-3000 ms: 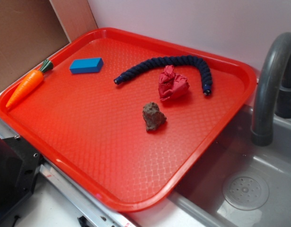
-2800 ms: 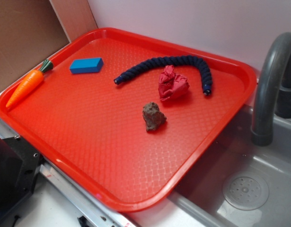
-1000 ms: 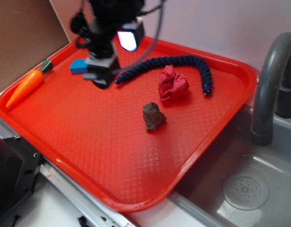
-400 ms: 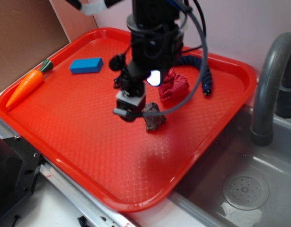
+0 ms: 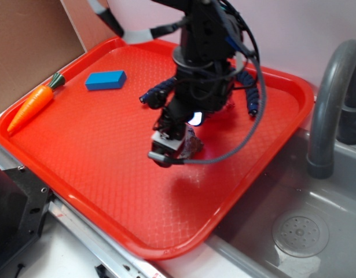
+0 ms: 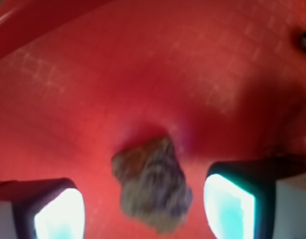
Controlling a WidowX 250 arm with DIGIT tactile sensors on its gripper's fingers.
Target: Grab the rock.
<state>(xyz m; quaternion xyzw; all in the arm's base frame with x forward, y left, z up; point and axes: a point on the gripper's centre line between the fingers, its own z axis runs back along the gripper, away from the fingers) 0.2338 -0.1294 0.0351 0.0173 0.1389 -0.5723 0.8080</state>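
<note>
the claw (image 6: 143, 209) hangs low over the red tray (image 5: 108, 150) with its jaws spread wide, one pale pad (image 6: 58, 214) at the rock's 9 o'clock and the other at its 3 o'clock, neither touching it. the rock (image 6: 152, 184) lies flat on the tray between them, near the tray's middle; in the exterior view it is mostly hidden behind the claw (image 5: 166, 152). a blue block (image 5: 105, 80) and a toy carrot (image 5: 32, 107) sit well apart toward 10 o'clock, and a dark rope (image 5: 253, 95) curves at 1 o'clock.
</note>
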